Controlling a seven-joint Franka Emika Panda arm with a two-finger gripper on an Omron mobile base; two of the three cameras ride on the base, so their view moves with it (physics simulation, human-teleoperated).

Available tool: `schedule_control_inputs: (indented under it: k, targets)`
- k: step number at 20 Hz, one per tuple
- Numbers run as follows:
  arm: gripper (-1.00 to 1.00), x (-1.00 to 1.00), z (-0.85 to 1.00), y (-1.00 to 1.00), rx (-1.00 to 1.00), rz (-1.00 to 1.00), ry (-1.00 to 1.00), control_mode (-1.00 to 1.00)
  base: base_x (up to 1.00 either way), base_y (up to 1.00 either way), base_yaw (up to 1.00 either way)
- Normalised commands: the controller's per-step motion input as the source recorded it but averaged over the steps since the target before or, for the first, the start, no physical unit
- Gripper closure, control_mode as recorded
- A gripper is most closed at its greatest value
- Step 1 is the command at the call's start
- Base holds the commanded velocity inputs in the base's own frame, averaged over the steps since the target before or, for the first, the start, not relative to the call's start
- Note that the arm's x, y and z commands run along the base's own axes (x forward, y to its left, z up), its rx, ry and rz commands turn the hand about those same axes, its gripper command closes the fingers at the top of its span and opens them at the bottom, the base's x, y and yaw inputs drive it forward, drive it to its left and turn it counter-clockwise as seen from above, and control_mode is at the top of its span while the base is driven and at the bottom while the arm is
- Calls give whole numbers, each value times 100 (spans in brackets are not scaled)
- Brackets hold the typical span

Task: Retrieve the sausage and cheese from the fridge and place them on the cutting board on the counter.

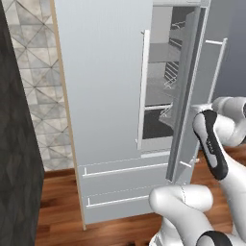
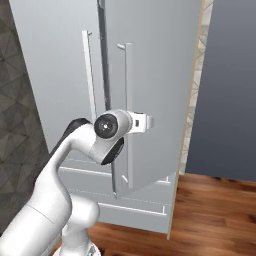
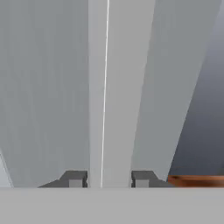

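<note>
Going left to right in the left base view, a dark wall panel (image 1: 17, 158) and a patterned tile wall (image 1: 41, 81) stand far to the left of the pincer, then comes the fridge (image 1: 103, 86) with its left door shut and its long white left door handle (image 1: 143, 86). Through the gap to the right of that handle show wire shelves (image 1: 170, 79) inside, behind the right door (image 1: 185, 91), which stands swung partly out. Two drawers (image 1: 120, 185) sit at the fridge's base, below the level of the pincer, over a wood floor (image 1: 62, 216). In the hand view the pincer (image 3: 109, 178) is clenched around the right door handle (image 3: 114, 87), one dark fingertip (image 3: 75, 179) touching each side of the pale bar. In the right base view the pincer (image 2: 142, 121) meets that bar about midway up its length.
</note>
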Motion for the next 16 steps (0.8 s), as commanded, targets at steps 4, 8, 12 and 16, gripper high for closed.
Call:
schedule_control_inputs:
  k: [4,8,12,16]
  targets:
    - [100,-40,-14,-84,6,0,2,-100,0,0,0]
    - [-100,0,-16,-33,2,3,2,-100,0,0,0]
    - [-100,-16,-6,-2,2,0,0,-100,0,0,0]
    - [-100,-63,0,0,0,0,0,-100,0,0,0]
